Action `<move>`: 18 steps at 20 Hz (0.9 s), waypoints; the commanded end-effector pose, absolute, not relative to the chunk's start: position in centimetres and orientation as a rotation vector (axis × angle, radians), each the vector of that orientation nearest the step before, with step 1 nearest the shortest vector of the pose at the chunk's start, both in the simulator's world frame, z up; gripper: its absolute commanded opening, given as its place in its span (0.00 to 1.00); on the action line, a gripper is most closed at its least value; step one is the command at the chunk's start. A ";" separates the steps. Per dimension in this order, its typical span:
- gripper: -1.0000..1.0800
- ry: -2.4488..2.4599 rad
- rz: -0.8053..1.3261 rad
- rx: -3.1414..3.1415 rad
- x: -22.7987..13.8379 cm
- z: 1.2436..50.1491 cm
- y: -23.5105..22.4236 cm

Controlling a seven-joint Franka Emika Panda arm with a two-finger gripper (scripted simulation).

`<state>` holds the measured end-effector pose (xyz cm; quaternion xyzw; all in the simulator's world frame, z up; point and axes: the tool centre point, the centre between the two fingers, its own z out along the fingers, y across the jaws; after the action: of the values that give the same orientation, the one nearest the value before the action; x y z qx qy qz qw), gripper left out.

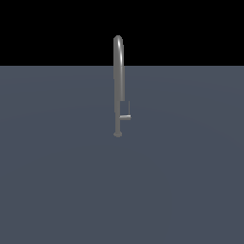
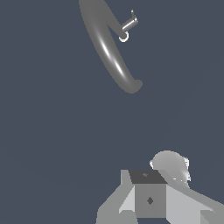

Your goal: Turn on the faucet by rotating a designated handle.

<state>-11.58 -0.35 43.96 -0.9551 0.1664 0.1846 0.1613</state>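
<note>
While the handle (image 1: 125, 113) sits untouched low on the faucet (image 1: 118, 81), the job looks to be at its opening step, the approach, with nothing yet turned. In the exterior view the handle lies just right of the frame's centre: a short stub juts out level from the pipe toward the exterior view's right, and a thin flat bar rises from its end, parallel to the pipe. So the bar's long axis runs up and down, and the stub points sideways away from the pipe. The faucet itself stands upright in the middle of the frame, its hooked top reaching into the black band above and its small round base flange resting on the grey surface (image 1: 57, 190).

No arm shows in the exterior view. In the wrist view the faucet sweeps through the upper middle of the frame, with the handle at the top, just right of centre, and grey blocky parts of the robot crowd the lower right corner. Whether any of them are the gripper's own, I cannot tell, so I cannot say how far open it is; nothing appears held.

By my reckoning, the next move calls for bringing the gripper in beside the bar, well clear of the pipe, so a sideways push can swing it about the faucet's axis.
</note>
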 end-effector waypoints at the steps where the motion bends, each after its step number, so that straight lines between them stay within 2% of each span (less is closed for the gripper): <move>1: 0.00 0.516 0.572 -2.677 -10.1 43.2 -0.5; 18: 0.00 0.771 0.854 -2.289 -1.3 36.6 -1.7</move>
<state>-2.01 -1.53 37.29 -0.8664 0.2792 0.3089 0.2756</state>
